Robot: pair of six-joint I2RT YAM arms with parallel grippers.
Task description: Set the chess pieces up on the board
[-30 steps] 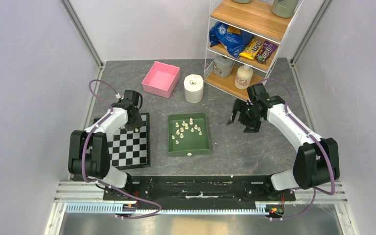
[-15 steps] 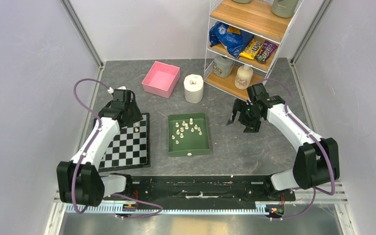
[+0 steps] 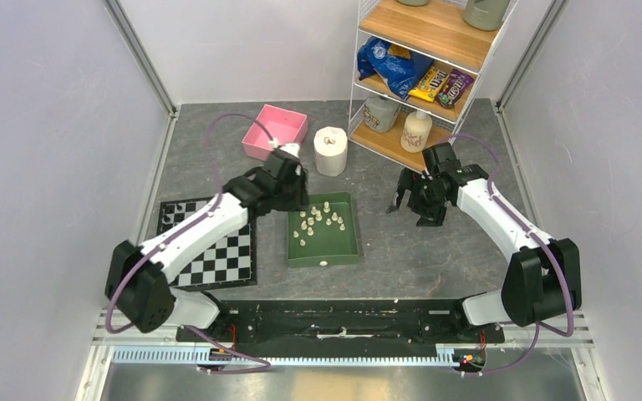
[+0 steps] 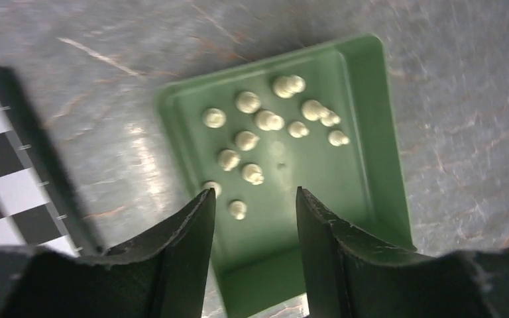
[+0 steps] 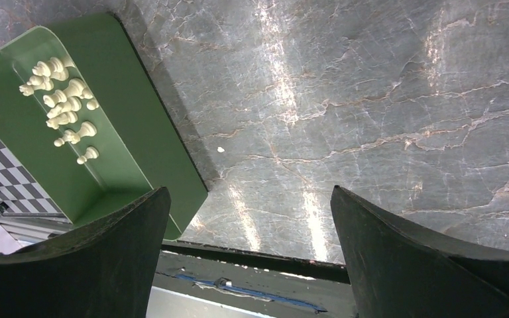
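Left gripper (image 4: 253,196): spread, empty — above tray (image 4: 371,132) of pieces (image 4: 246,140)
Right gripper (image 5: 248,193): spread, above tabletop (image 5: 384,99)
Board (image 3: 217,261): just left of tray

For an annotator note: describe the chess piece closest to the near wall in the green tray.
Start at the green tray in the middle of the table, right of the checkered board. Most chess pieces cluster in its far half; the piece closest to the near wall sits toward the left side, not far from the rest.
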